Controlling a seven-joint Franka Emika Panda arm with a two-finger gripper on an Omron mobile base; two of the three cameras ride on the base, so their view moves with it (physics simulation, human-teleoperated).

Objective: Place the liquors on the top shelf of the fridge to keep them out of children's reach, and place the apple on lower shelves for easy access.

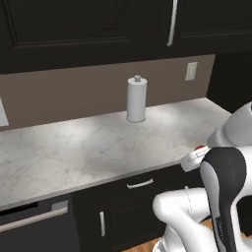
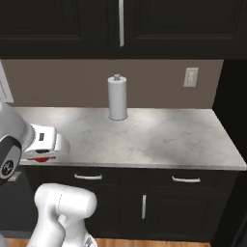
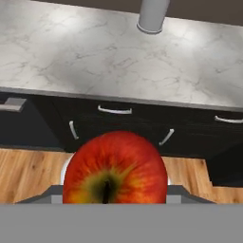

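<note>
The apple [image 3: 114,168], red with a yellowish patch around its stem, sits large at the bottom middle of the hand view and hides the fingertips. My gripper [image 2: 43,153] is shut on it, held in front of the counter's edge, above the floor. A sliver of the apple [image 2: 42,158] peeks out under the white hand in the right base view, and a red speck of the apple [image 1: 199,147] shows beside the gripper [image 1: 193,160] in the left base view. The liquors, the fridge and its shelves are out of view.
A white paper towel roll [image 1: 137,98] [image 2: 117,96] stands at the back of the marble counter [image 2: 159,135]. Black upper cabinets [image 1: 74,29] hang above it, and black drawers and doors [image 3: 118,123] sit below. A wall outlet [image 2: 191,76] is at the right. Wooden floor [image 3: 28,175] lies beneath.
</note>
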